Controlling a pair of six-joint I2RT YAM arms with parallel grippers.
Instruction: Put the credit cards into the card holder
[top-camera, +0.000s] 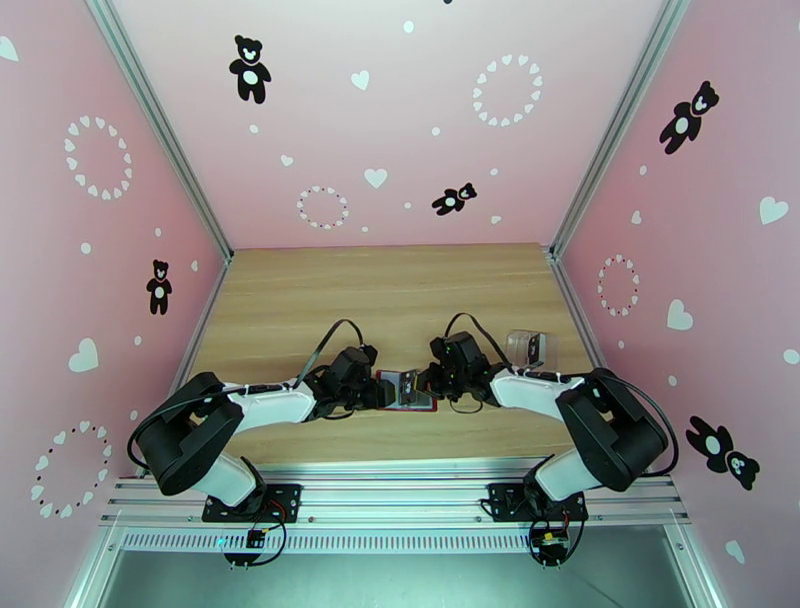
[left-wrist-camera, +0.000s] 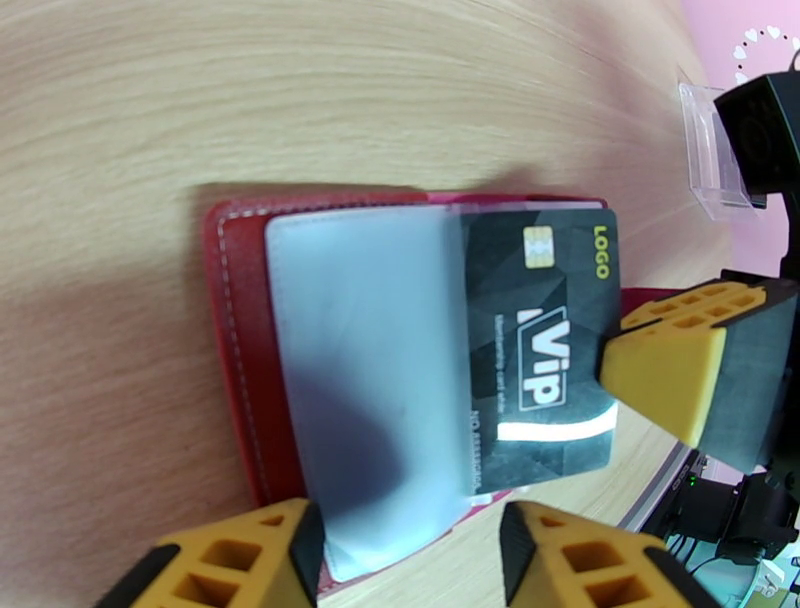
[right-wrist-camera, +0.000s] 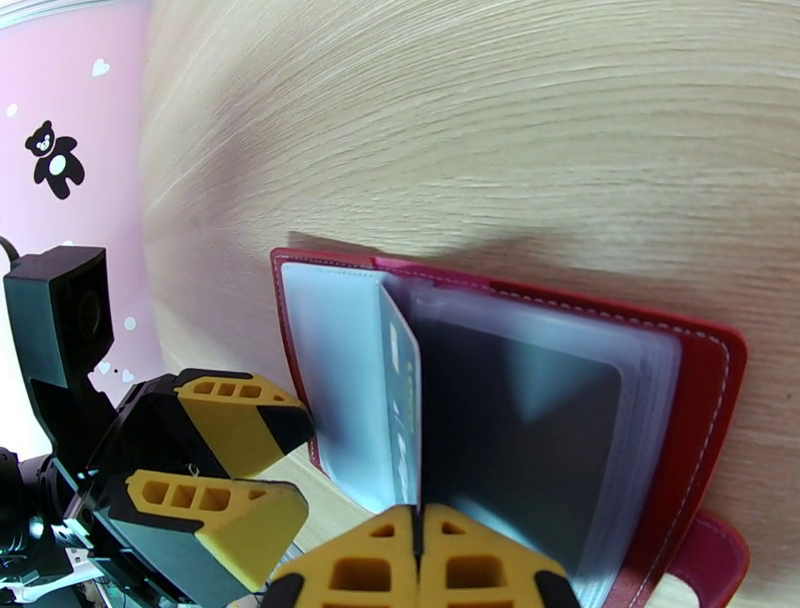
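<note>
The dark red card holder (top-camera: 404, 402) lies open on the table between both arms, its grey inner pockets showing (left-wrist-camera: 360, 380) (right-wrist-camera: 520, 430). A black credit card (left-wrist-camera: 535, 340) with a chip and light lettering sits partly inside one raised pocket page; it appears edge-on (right-wrist-camera: 404, 400) in the right wrist view. My right gripper (right-wrist-camera: 418, 560) is shut on the card's outer edge, its yellow fingertip (left-wrist-camera: 665, 375) over that edge. My left gripper (left-wrist-camera: 405, 560) stands open astride the pocket page's near edge, also seen from the right wrist as the left gripper (right-wrist-camera: 285, 465). From above, the left gripper (top-camera: 376, 392) and right gripper (top-camera: 430, 384) flank the holder.
A clear plastic case (top-camera: 526, 347) (left-wrist-camera: 712, 150) stands on the wooden table (top-camera: 400, 290) behind the right arm. Pink walls enclose the table on three sides. Bare wood stretches toward the back wall.
</note>
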